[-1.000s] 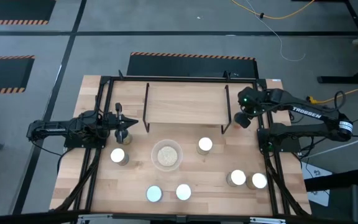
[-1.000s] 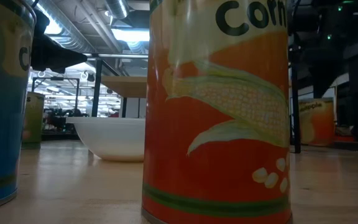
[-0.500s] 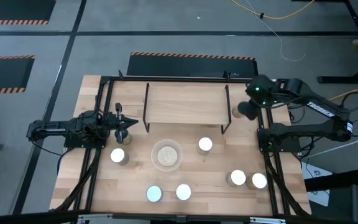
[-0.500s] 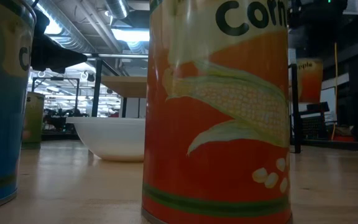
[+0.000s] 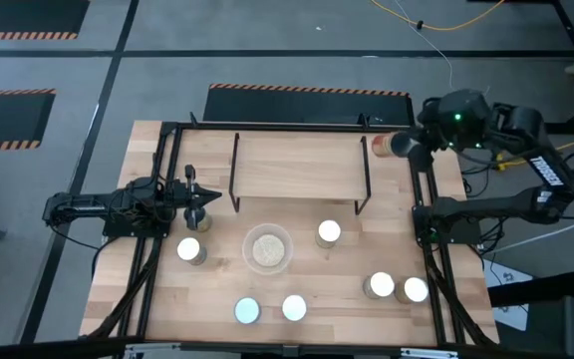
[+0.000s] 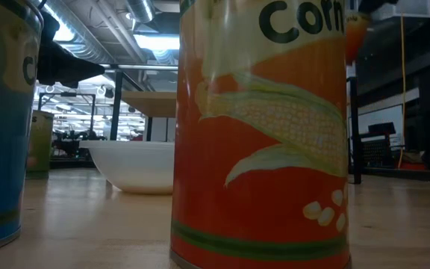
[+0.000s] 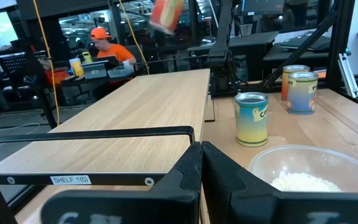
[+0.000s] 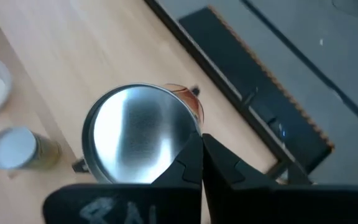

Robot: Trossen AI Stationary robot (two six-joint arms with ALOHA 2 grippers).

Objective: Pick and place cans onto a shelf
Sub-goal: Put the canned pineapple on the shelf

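While the left gripper point(image 5: 199, 200) is waiting with its fingers pressed together just off the shelf's point(image 5: 297, 165) left end, the right gripper point(image 5: 407, 146) is clenching a can point(image 5: 399, 146) in the air beside the shelf's right rear corner. In the right wrist view the can's shiny top point(image 8: 138, 134) is filling the space just ahead of the fingers point(image 8: 188, 158), with a strip of its orange label showing at the edge, and the shelf board point(image 8: 98, 46) is lying below it. From the left wrist view the held can point(image 7: 166, 14) is showing as an orange blur high above the far end of the board point(image 7: 129, 112).

Seven more cans are standing on the table point(image 5: 157, 299), all nearer the front than the right gripper: one point(image 5: 329, 233) just before the shelf, two point(image 5: 379, 286) point(image 5: 416, 290) side by side toward the right edge, two point(image 5: 247, 311) point(image 5: 294, 307) at the front, and two point(image 5: 190, 250) close below the left gripper. A bowl point(image 5: 267, 249) is sitting between them.
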